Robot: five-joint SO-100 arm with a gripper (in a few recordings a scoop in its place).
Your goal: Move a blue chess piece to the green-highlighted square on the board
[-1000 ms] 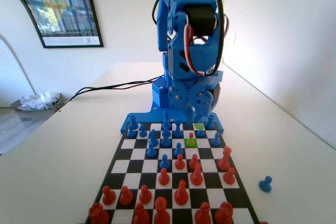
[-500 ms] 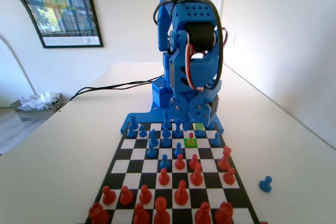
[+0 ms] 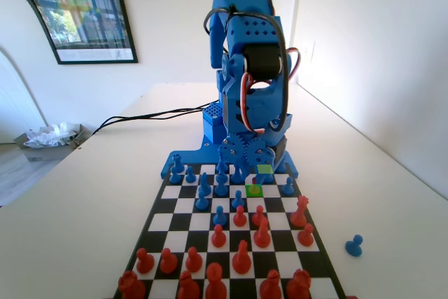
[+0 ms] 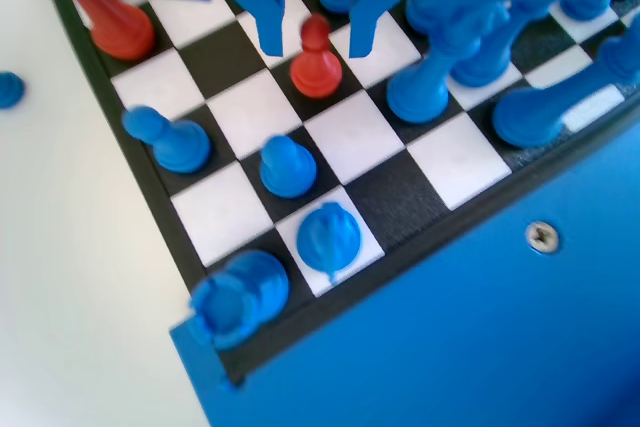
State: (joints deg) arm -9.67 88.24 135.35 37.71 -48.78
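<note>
No legible text, label or number on any surface, framed poster (image 3: 73, 8) included.

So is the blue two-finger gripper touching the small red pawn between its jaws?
Apart. In the wrist view the gripper hangs open, its jaws either side of the red pawn with gaps showing.

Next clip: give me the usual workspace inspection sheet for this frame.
Surface: pale table carrying the board.
Job's things: green-highlighted square has a small red pawn on it; paler yellow-green square behind it; blue pieces crowd the far rows.
Clutter: one blue pawn off the board on the table; crumpled paper in a tray.
Grippers: gripper open, jaws either side of the red pawn, empty.
Cables: black cables along the table; wires looped on the arm.
Surroundings: framed poster, white walls.
</note>
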